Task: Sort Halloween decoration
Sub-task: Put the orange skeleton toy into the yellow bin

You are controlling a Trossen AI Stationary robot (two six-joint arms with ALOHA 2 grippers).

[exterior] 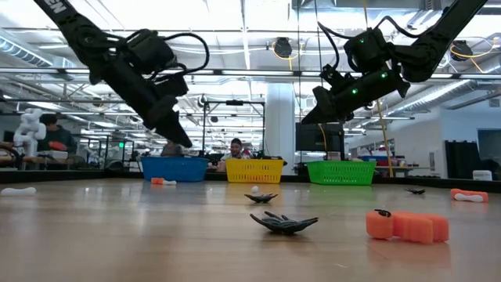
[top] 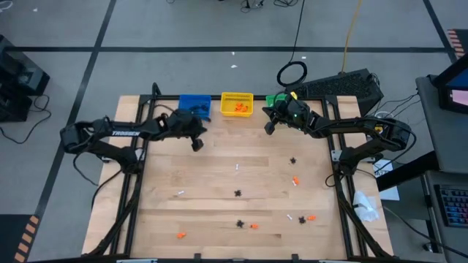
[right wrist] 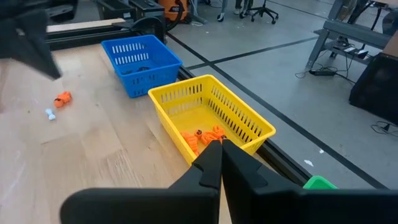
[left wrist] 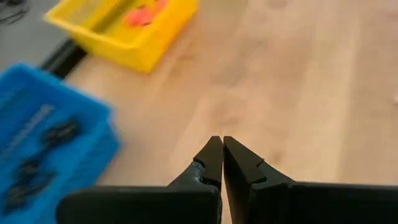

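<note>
With both my left gripper (top: 197, 145) and right gripper (top: 268, 128) closed empty, the scattered Halloween decoration (top: 238, 193) lies nearer me, mid-table.

Left arm reaches inward over the table's far left; left gripper (top: 197, 145) raised, angled down, fingers pressed together, empty. Right arm mirrors it at far right; right gripper (top: 269, 128) aloft, fingers likewise closed, empty.
</note>
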